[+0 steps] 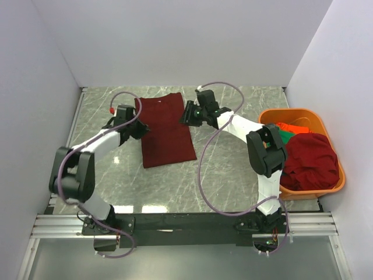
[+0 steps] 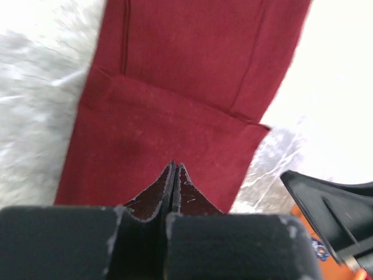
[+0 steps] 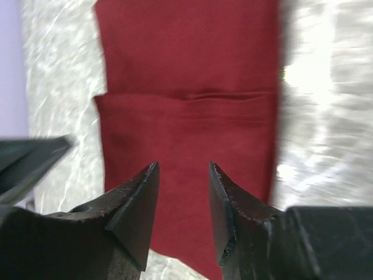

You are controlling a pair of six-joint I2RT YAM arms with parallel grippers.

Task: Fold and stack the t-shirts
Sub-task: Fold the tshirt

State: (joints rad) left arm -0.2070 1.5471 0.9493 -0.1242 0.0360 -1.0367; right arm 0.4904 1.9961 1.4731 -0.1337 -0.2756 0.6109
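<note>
A dark maroon t-shirt [image 1: 166, 131] lies on the table, folded into a long strip with its sleeves tucked in. My left gripper [image 1: 140, 129] is at the strip's left edge; the left wrist view shows its jaws shut [image 2: 173, 166] just over the cloth [image 2: 175, 87], with nothing seen between them. My right gripper [image 1: 185, 114] is at the strip's right edge, open [image 3: 183, 166] and empty above the cloth [image 3: 186, 76]. Another maroon shirt [image 1: 312, 158], a green one [image 1: 286, 136] and an orange-red one [image 1: 285, 126] lie in the basket.
The orange plastic basket [image 1: 291, 111] stands at the table's right edge beside the right arm. The table is grey marble [image 1: 227, 169], walled in white on three sides. The right gripper's tip [image 2: 326, 198] shows in the left wrist view.
</note>
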